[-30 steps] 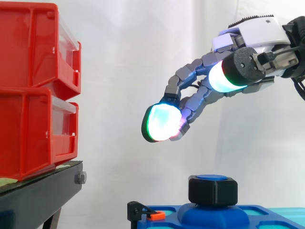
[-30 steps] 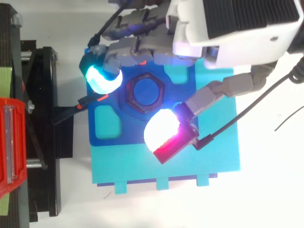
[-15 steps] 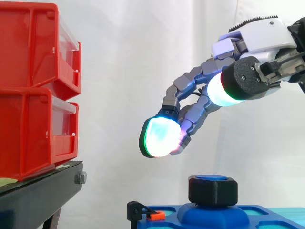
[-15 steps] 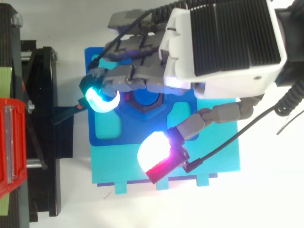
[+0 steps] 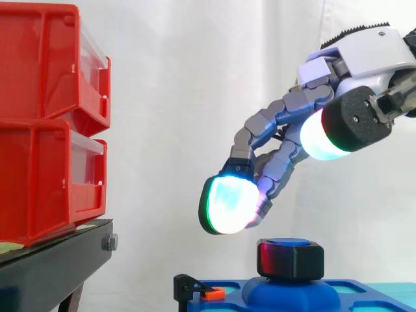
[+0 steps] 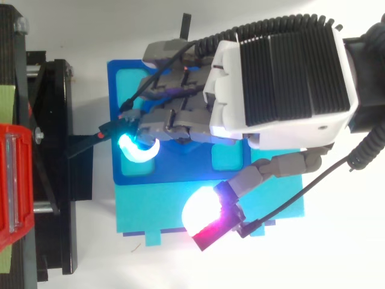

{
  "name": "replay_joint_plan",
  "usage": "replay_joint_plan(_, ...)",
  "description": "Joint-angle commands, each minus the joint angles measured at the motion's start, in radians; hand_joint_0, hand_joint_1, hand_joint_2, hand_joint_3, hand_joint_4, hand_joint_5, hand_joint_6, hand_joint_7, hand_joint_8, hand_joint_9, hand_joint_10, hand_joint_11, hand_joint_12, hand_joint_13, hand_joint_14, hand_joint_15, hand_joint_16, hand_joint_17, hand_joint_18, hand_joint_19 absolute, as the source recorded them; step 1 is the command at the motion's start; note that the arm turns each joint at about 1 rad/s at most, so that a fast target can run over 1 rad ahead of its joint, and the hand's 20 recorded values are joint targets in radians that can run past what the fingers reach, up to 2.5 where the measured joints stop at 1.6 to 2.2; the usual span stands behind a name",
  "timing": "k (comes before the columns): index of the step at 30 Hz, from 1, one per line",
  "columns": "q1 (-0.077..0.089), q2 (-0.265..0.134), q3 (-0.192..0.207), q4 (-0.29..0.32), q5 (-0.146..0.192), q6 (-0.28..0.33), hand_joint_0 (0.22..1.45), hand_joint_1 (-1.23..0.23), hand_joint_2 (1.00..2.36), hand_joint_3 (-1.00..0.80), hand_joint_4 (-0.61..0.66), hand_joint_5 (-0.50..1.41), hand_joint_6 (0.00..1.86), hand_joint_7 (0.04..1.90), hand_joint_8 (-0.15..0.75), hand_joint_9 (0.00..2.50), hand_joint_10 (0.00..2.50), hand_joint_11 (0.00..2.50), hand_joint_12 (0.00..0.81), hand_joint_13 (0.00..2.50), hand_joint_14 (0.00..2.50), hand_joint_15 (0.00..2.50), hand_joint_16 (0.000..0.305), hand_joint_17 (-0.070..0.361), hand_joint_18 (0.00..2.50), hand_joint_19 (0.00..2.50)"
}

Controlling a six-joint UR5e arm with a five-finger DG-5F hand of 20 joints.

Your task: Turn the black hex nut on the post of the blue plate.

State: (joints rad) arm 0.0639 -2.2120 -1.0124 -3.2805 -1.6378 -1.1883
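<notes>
1. The hand (image 6: pixel 277 84) hung over the blue plate (image 6: pixel 115 75) — fingers (image 6: pixel 165 117) loosely bent, one pad (image 6: pixel 137 150) glowing cyan.
2. Its thumb (image 6: pixel 271 171) spread wide, white-tipped, above the cyan base (image 6: pixel 144 214) under the plate.

The hand (image 5: pixel 367 62) enters from the right edge of the side view, its white back turned up and its palm facing down and to the left. Its fingers (image 5: pixel 276 123) reach out and bend downward in a loose arc, the foremost ending in a pad (image 5: pixel 229 205) that glows white and green. The thumb (image 5: pixel 325 133) stands well apart from them, its tip glowing white with a green band. From above, the thumb's tip (image 6: pixel 201 212) shines white and magenta, spread wide of the cyan fingertip (image 6: pixel 137 147).
</notes>
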Motion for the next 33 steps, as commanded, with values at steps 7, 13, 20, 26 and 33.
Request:
replay_joint_plan(7,0.0,0.0,0.0,-0.024,-0.002,-0.004,0.52,-0.4,1.0,-0.5,0.29,-0.15,0.5,0.75,0.332,0.68,0.0,0.0,0.408,0.44,0.0,0.03,0.053,0.12,0.19,0.15)
replay_joint_plan(13,0.0,0.0,0.0,-0.022,0.003,-0.005,0.52,-0.4,1.0,-0.5,0.29,-0.15,0.5,0.75,0.335,0.69,0.0,0.0,0.408,0.44,0.0,0.03,0.053,0.12,0.19,0.15)
replay_joint_plan(20,0.004,0.0,0.0,0.001,0.061,-0.001,0.52,-0.39,1.0,-0.5,0.29,-0.15,0.5,0.75,0.333,0.69,0.0,0.0,0.406,0.45,0.0,0.03,0.053,0.12,0.19,0.15)
replay_joint_plan(26,0.005,-0.021,0.0,0.016,0.059,-0.004,0.52,-0.39,1.0,-0.5,0.29,-0.15,0.5,0.75,0.335,0.69,0.0,0.0,0.405,0.45,0.0,0.03,0.053,0.12,0.2,0.15)
replay_joint_plan(33,0.007,-0.023,-0.002,0.019,0.058,-0.008,0.52,-0.41,1.0,-0.5,0.29,-0.16,0.5,0.75,0.333,0.69,0.0,0.0,0.41,0.45,0.0,0.03,0.054,0.121,0.19,0.15)
